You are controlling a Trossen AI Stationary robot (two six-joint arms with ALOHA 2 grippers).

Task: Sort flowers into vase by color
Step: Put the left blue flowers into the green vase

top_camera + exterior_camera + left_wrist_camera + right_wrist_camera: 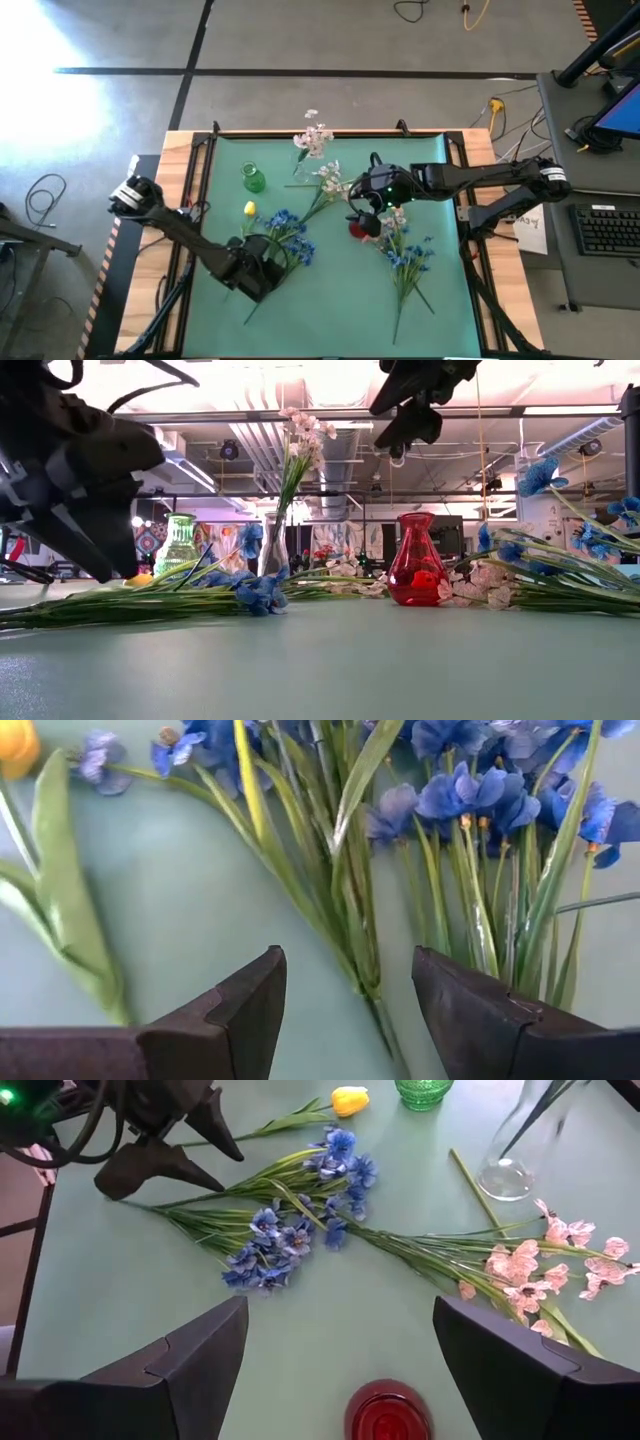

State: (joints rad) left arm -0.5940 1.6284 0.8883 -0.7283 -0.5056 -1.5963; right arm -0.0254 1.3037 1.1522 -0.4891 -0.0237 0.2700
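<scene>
A bunch of blue flowers (285,232) lies flat on the green mat, its stalks (365,970) running between the open fingers of my left gripper (350,960), which hovers just above them (258,278). My right gripper (340,1315) is open and empty, raised above the mouth of the red vase (388,1410), which stands upright (415,572). A second blue bunch (408,252) lies to the right of that vase. A pink-white spray (540,1265) lies near the table's middle. Another pink spray (300,440) stands in a clear vase (515,1170). One yellow bud (249,209) lies by the green vase (253,180).
The three vases stand in the far half of the mat. Loose stems cover much of its middle and right. The near strip of the mat (330,330) is bare. Black frame rails run along the table's left and right edges (190,200).
</scene>
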